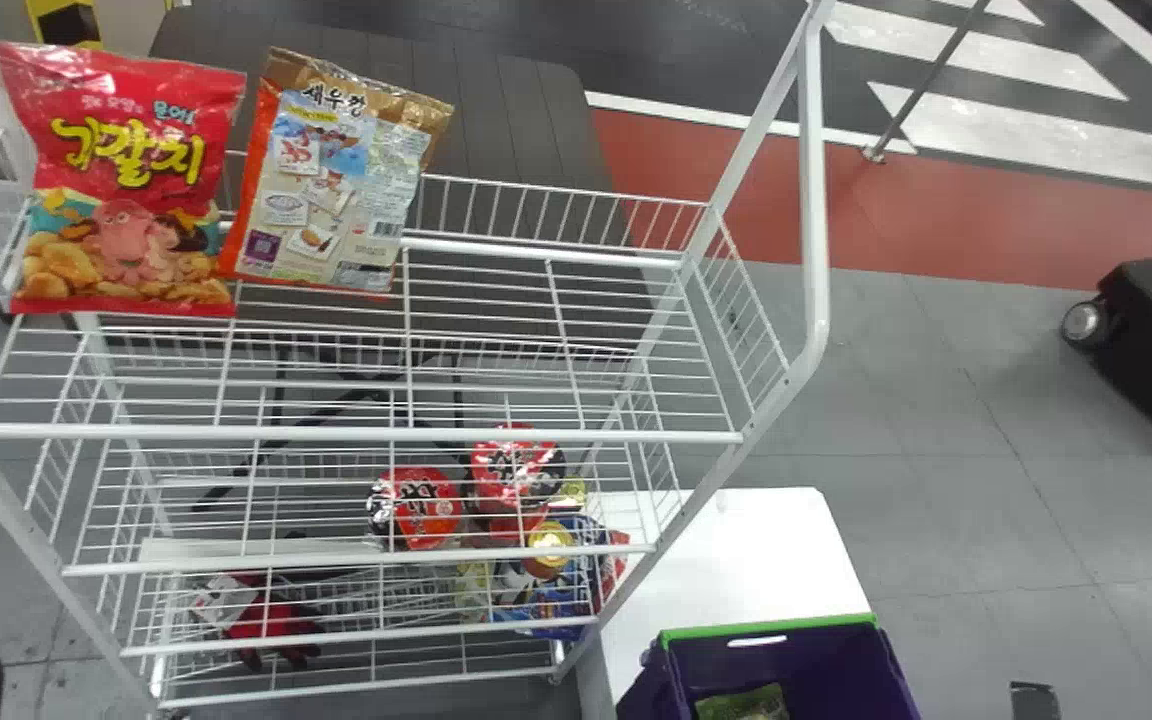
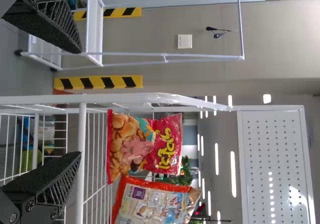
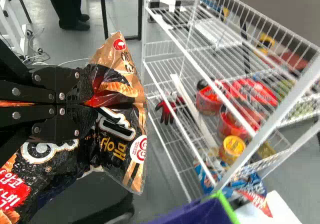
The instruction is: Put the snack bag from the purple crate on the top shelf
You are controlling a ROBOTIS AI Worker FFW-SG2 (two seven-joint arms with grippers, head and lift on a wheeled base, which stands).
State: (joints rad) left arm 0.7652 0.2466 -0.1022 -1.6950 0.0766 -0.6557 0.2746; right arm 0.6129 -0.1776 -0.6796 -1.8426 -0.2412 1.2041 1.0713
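Head cam: down over top shelf [image 1: 336, 433] front edge. Left wrist: rolled sideways, shares bags [image 1: 126, 180]. Right wrist: close, angled down, shares lower shelves [image 1: 356, 636].

This looks like a lab or workshop hall with a shop-like corner set up in it. Snack bags [image 1: 126, 180] stand on a white wire rack [image 1: 356, 434], with tubs [image 1: 416, 508] lower down, as in a store. Around it are a grey floor [image 1: 936, 400] with a red band [image 1: 671, 150] and white stripes [image 1: 1036, 140], black-and-yellow strips [image 2: 122, 12] low on a plain wall [image 2: 280, 49], and strip lights [image 2: 233, 174] overhead.
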